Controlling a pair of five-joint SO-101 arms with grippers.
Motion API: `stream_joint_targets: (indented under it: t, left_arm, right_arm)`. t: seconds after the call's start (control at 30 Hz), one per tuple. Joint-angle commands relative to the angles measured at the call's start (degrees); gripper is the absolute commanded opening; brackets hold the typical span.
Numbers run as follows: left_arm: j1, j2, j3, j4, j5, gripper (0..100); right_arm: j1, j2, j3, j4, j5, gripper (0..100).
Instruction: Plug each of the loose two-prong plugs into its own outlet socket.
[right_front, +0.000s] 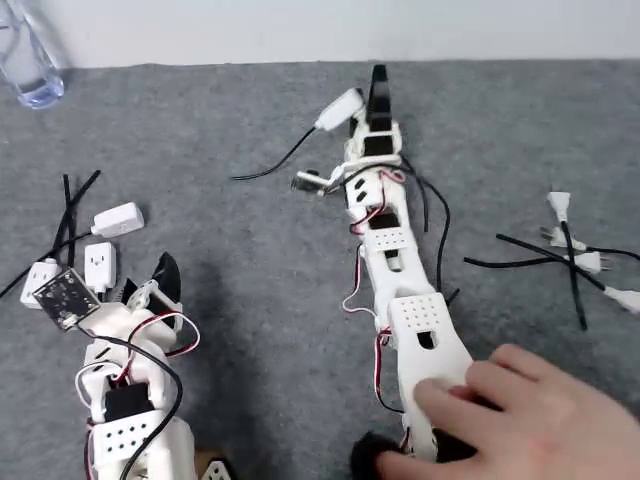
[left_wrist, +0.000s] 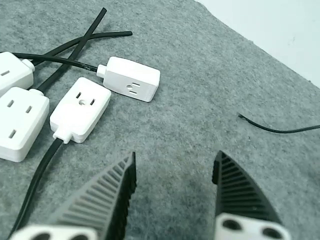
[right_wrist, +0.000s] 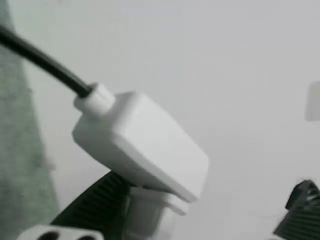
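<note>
Sockets: a cluster of white sockets (left_wrist: 80, 112) lies on the grey worktop (right_front: 260, 300) at the left, slots up or sideways, black cords trailing off.
Left jaws: spread and empty, low over the worktop just beside the sockets.
Socket handling: I judge them light, hard and smooth. They will likely skid on the felt when pushed, so one needs pinning by its long flat sides.
Right jaws: raised at the far middle and spread wide. A corded white block (right_wrist: 145, 145) rests against one jaw, and the other jaw stands clear of it, so I see no pinch.
Block: socket-shaped, but its face is turned away from me, so I cannot tell for sure.
Plugs: four loose plugs (right_front: 590, 262) lie at the right, cords crossing, well apart from the sockets.
Plug handling: small, light, slick plastic. The cords look stiff and will probably tug or twist the body. I would take each by its flat sides behind the prongs, leaving the thin prongs free.
Hand: a person's hand (right_front: 540, 420) rests on my right arm's base.
</note>
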Motion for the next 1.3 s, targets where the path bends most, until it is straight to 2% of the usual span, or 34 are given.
stream_joint_targets:
  t: [0.0,0.1,0.2,0.33,0.4,0.57,0.7,0.87,1.03,1.27]
  left_arm:
    - [0.35,-0.26,-0.40,-0.09,-0.35,24]
    - [0.35,-0.26,-0.40,-0.09,-0.35,24]
    - [0.35,-0.26,-0.40,-0.09,-0.35,24]
    - [0.35,-0.26,-0.40,-0.09,-0.35,24]
    - [0.35,-0.26,-0.40,-0.09,-0.35,24]
    - [0.35,-0.26,-0.40,-0.09,-0.35,24]
    - [0.35,-0.26,-0.40,-0.09,-0.35,24]
    - [0.35,-0.26,-0.40,-0.09,-0.35,24]
    - [0.35,-0.26,-0.40,-0.09,-0.35,24]
    - [0.18,-0.26,-0.40,-0.09,-0.35,24]
  right_arm:
    - [2.07,-1.01,-8.35,6.20,0.44,41.7]
    - [2.86,-1.54,-11.96,14.37,0.18,41.7]
    - [3.12,-3.47,-11.52,17.63,0.18,41.6]
    - [3.30,-7.69,-11.60,29.41,-0.44,41.5]
    - [3.65,-10.33,-11.60,33.71,-3.60,41.1]
    - [6.20,-17.63,-11.78,44.44,-9.23,31.5]
    - [7.69,-25.01,-11.78,58.33,-17.58,30.6]
    - [6.64,-33.80,-11.52,80.75,-29.71,30.6]
    - [3.03,-37.49,-11.60,98.07,-32.26,30.6]
    - [-0.48,-42.07,-11.69,107.03,-36.66,30.6]
